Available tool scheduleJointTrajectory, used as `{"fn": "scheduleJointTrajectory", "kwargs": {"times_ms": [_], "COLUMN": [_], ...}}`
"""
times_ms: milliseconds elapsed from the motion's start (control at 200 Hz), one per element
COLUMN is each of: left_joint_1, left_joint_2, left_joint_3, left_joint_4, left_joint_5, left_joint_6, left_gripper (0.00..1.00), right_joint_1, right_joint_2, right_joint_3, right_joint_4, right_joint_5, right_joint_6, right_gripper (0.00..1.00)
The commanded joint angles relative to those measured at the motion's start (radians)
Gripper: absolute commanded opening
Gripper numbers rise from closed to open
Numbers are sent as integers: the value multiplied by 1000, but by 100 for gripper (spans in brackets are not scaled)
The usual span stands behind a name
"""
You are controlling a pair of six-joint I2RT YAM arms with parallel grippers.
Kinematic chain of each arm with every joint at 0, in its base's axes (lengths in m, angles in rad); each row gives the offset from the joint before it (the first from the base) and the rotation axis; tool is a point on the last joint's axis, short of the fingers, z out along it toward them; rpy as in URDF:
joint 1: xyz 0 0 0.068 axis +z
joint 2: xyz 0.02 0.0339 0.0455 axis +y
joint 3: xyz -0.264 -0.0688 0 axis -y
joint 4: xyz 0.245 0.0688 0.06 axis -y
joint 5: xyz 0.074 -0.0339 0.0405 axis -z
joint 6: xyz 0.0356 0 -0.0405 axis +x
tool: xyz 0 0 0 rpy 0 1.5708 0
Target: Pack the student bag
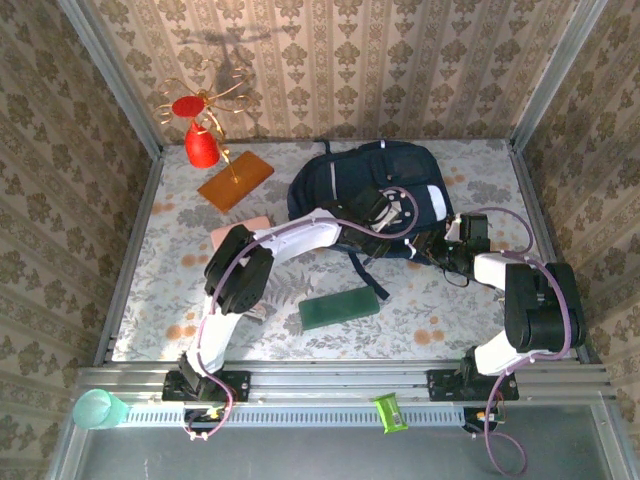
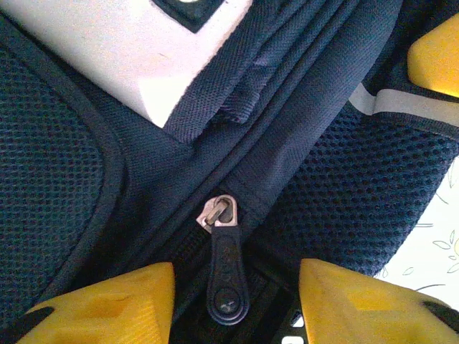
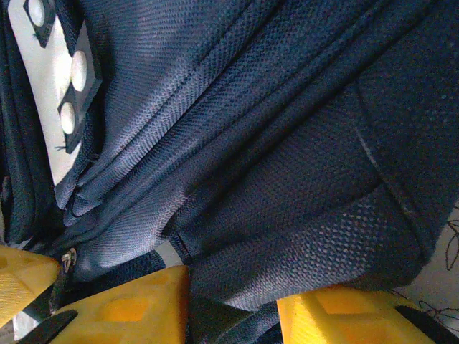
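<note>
The student bag [image 1: 365,185], a large navy backpack with a white patch, lies at the back middle of the table. My left gripper [image 2: 237,304] hangs over its lower right part, open. The black zip pull [image 2: 228,276] lies between its yellow fingers [image 2: 107,304] without touching either, and the metal slider [image 2: 219,213] sits just beyond. My right gripper [image 3: 233,312] is at the bag's right side, part open at a bunched fold of the bag's mesh fabric [image 3: 287,236]. In the top view the right gripper [image 1: 452,245] is close beside the left gripper [image 1: 392,218].
A green book [image 1: 340,310] lies on the table in front of the bag. A pink flat item [image 1: 240,232] is partly under the left arm. An orange board [image 1: 235,180] with a red cone stand [image 1: 203,148] is at back left. A teal cup [image 1: 98,410] sits on the near rail.
</note>
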Motion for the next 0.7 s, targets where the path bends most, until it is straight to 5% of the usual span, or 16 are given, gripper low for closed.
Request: {"fn": "scheduleJointTrajectory", "kwargs": {"times_ms": [0,695], "left_joint_1": [10,37], "left_joint_2": [27,3], "left_joint_3": [43,50], "left_joint_4": [-54,-57], "left_joint_5": [-3,-30], "left_joint_6": [-9,-3], "left_gripper": [45,1], "right_joint_1": [3,3], "right_joint_2": [32,29], "right_joint_3": [-18,-10], "right_joint_4": [-47,-56], "right_joint_5": [13,13], "right_joint_6": [6,2], "right_gripper": [39,39]}}
